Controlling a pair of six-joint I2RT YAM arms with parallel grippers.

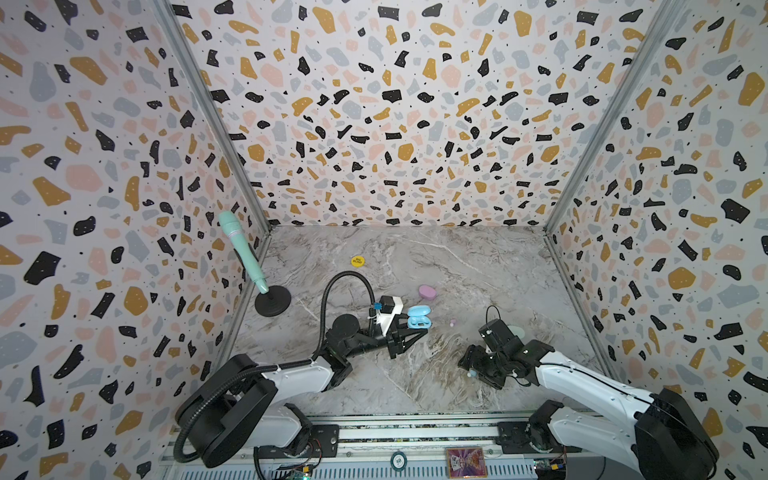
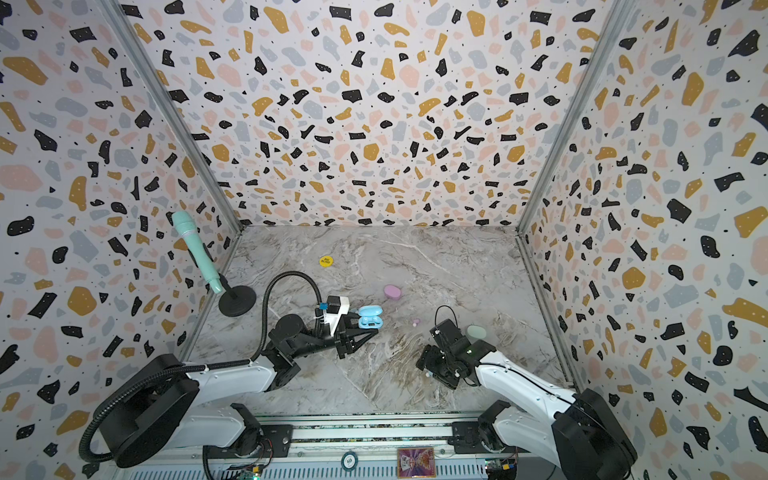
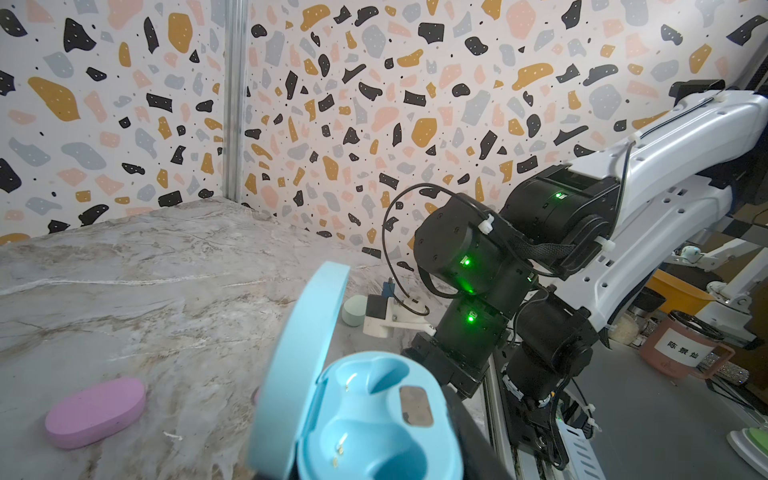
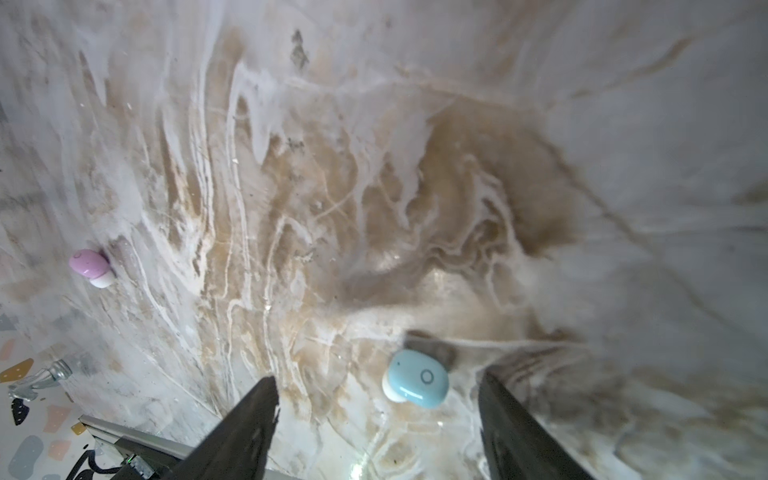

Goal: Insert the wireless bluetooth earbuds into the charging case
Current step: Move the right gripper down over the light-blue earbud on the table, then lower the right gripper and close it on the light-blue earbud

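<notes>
Low over bench [image 4: 374, 166], right tool [image 4: 378, 378] spread wide. Between its fingers, flat on bench, blue earbud [image 4: 415, 376], nearer one finger, touching neither. Well off to the side, pink earbud [image 4: 91, 266]. Farther along the bench, left tool [image 1: 409, 330] pinching open blue charging case [image 1: 419, 316], lid up.

I see the sky-blue oval plastic charging case [image 1: 419, 316] open in my left gripper above the marble table [image 1: 457, 257], its lid tilted up and both sockets empty. A pink white-tipped earbud [image 4: 89, 266] lies near it. A light-blue white-tipped earbud [image 4: 417, 380] lies toward the front edge.
</notes>
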